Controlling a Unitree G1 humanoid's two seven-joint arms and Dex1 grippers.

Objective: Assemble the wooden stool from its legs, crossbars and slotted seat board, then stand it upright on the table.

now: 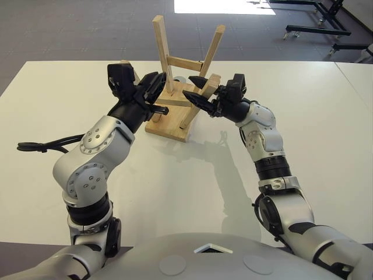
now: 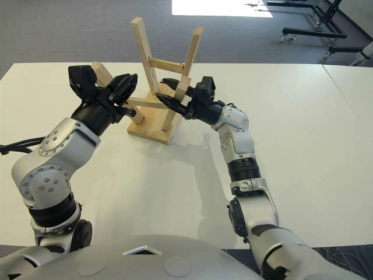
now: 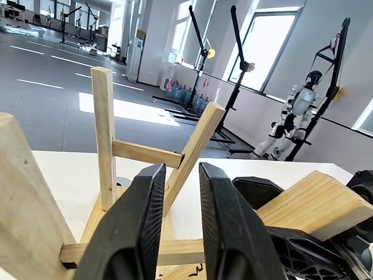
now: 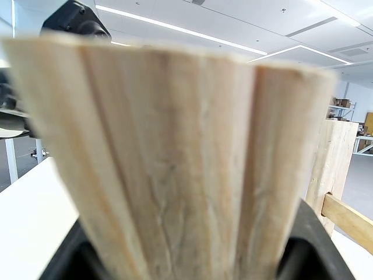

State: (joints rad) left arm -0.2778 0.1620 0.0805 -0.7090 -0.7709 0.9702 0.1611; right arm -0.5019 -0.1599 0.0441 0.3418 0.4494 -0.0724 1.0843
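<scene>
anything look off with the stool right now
Yes. The stool is upside down, seat board on the table.

we see the stool [image 1: 166,129] in pale bare wood, unvarnished and matt. the leg [image 4: 175,163] gripped by the right pincer [image 1: 191,87] shows coarse lengthwise grain. that pincer and the left pincer [image 3: 180,169] are black plastic with a dull sheen. under both pincers the table [image 1: 326,116] is white, smooth and matt.
</scene>
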